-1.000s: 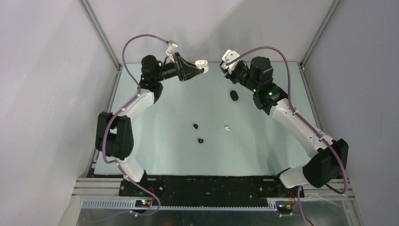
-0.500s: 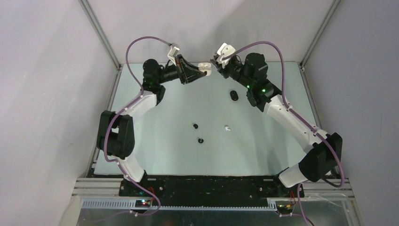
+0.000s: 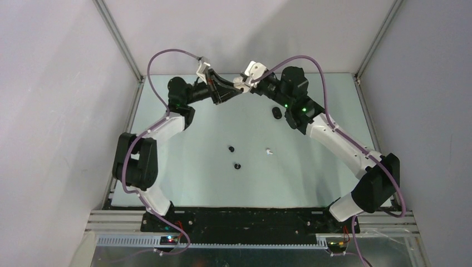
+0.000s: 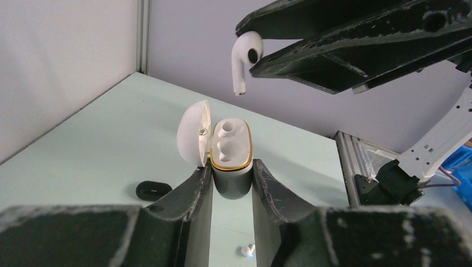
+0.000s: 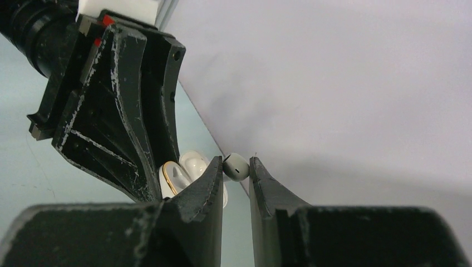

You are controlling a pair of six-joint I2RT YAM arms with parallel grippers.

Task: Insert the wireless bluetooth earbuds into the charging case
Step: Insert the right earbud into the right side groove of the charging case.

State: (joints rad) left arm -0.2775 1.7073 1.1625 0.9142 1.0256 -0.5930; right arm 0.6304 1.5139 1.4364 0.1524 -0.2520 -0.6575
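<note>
The left gripper (image 4: 231, 169) is closed tight on the lower half of a white case (image 4: 229, 139) and holds it in the air over the far part of the table (image 3: 189, 167). The case is a smooth pebble with a gold rim. Its glossy lid (image 4: 194, 133) stands open to the left, baring two moulded sockets. Just above the sockets and apart from the rim hangs a white earbud (image 4: 243, 55), stem down. The scuffed black fingers of the right gripper (image 5: 235, 163) are narrowed onto its rounded head. Below, on the matte pale-green top, lie a far black earbud (image 3: 231, 148), a near black earbud (image 3: 237, 166), a loose white earbud (image 3: 269, 151) and a black case (image 3: 276, 113). All four are well apart from both grippers.
</note>
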